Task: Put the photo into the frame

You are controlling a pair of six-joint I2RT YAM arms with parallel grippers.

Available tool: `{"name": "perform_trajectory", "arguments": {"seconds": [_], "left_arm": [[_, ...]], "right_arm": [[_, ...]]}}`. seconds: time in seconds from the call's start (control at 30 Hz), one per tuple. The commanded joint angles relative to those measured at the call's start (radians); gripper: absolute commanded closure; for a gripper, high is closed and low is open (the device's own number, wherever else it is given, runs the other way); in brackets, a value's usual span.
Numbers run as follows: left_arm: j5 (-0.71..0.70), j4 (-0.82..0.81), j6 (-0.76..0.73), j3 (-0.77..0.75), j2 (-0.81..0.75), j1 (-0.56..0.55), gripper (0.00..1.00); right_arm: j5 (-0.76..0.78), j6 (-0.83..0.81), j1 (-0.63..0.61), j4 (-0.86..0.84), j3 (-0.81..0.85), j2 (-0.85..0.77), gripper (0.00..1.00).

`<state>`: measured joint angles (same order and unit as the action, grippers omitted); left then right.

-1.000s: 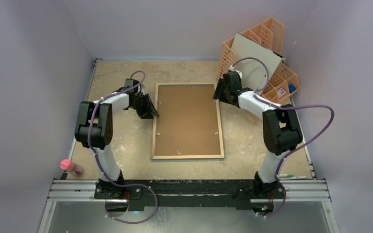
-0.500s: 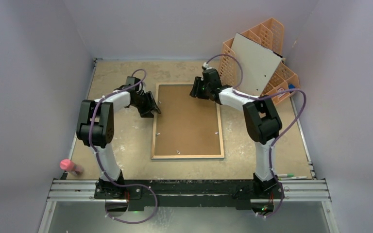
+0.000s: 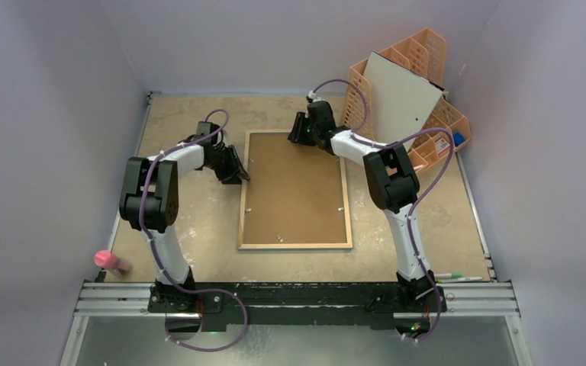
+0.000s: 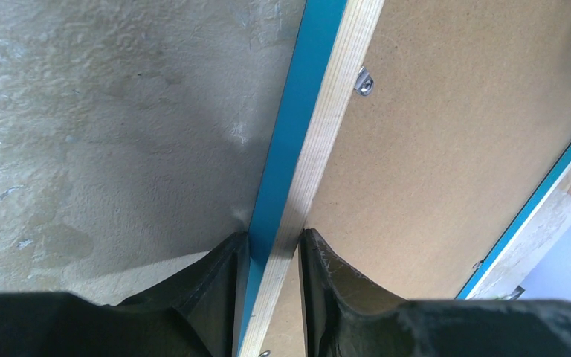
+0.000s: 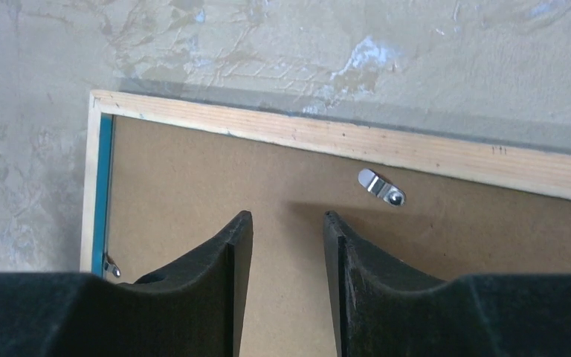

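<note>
The right gripper (image 3: 299, 134) has swung away from the orange organiser (image 3: 431, 46) and now hangs over the far edge of the frame (image 3: 294, 245), which lies face down on the desk (image 3: 183, 114). This suggests it is going for the retaining clips, so the brown backing (image 3: 294, 191) can come out. Its jaws stand part-open and empty, with a metal clip (image 5: 381, 186) just to their right. The left gripper (image 4: 273, 236) has its jaws closing around the frame's rim, which runs straight ahead between them. The photo is nowhere in view
</note>
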<state>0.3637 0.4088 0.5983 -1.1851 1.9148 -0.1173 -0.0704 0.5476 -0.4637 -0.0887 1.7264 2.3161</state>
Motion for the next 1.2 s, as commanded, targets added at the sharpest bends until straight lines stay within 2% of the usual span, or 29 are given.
{"name": "perform_trajectory", "arguments": {"seconds": [0.0,0.3,0.6,0.87,1.03,1.17], "left_arm": [[-0.117,-0.009,-0.043,0.061,0.072,-0.005,0.67],[-0.123,-0.008,-0.043,0.067,0.072,-0.007,0.69],[-0.117,-0.006,-0.042,0.067,0.079,-0.005,0.69],[-0.114,-0.008,-0.046,0.069,0.079,-0.005,0.69],[-0.114,-0.008,-0.047,0.070,0.076,-0.006,0.69],[-0.115,-0.007,-0.048,0.071,0.072,-0.006,0.69]], "right_arm": [[0.041,-0.024,0.003,0.047,0.059,0.027,0.58],[0.209,-0.067,0.004,0.121,0.065,0.033,0.60],[0.230,-0.099,0.014,0.066,0.097,0.098,0.60],[0.209,-0.073,0.014,0.001,0.046,0.073,0.59],[0.295,-0.048,0.013,0.030,0.079,0.106,0.59],[0.296,-0.017,0.013,0.048,0.101,0.110,0.57]]}}
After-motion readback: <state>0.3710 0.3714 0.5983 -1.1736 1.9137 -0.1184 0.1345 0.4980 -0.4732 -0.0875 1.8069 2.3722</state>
